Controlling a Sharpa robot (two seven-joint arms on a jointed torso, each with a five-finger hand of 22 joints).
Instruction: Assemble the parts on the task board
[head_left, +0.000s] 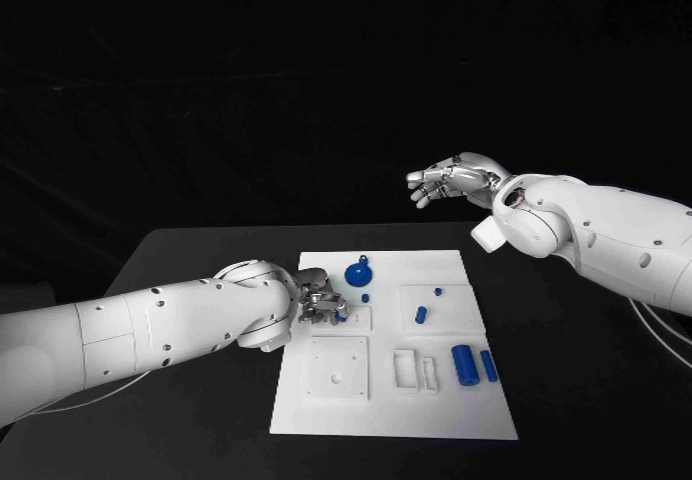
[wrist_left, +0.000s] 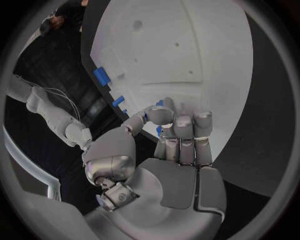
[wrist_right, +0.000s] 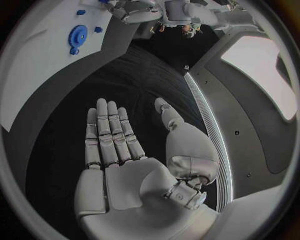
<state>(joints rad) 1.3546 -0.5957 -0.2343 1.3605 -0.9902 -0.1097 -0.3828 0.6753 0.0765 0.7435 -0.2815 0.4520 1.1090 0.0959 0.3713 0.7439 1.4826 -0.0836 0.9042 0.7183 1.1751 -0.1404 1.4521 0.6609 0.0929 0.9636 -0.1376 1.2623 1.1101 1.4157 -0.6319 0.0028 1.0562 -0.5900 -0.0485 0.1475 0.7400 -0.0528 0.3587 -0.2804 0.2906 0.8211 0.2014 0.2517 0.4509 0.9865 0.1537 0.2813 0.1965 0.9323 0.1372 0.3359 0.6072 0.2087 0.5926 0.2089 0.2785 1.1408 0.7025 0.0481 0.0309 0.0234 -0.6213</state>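
Head view: the task board (head_left: 389, 345) is lying in the middle of the black table (head_left: 188, 260), and the left hand (head_left: 320, 303) is being held at the board's left edge with its fingers curled over a small blue part (head_left: 340, 318). From the left wrist view a scrap of blue (wrist_left: 159, 104) is being glimpsed at the fingertips, so the part is judged to be pinched, though the contact itself is partly hidden. The right hand (head_left: 450, 180) is being kept raised well above and beyond the board's far edge; in its own wrist view the fingers (wrist_right: 109, 132) are spread flat and nothing is being held.

Other blue parts are resting on the board: a round disc (head_left: 359, 271) near the far edge, a short peg (head_left: 420, 315) to its right, and a thicker cylinder (head_left: 463, 364) with a slimmer bar (head_left: 489, 365) beside it.

The parts are judged to be light, rigid and smooth, so they are likely to slip and are best taken across their sides. No writing or label is being made out.
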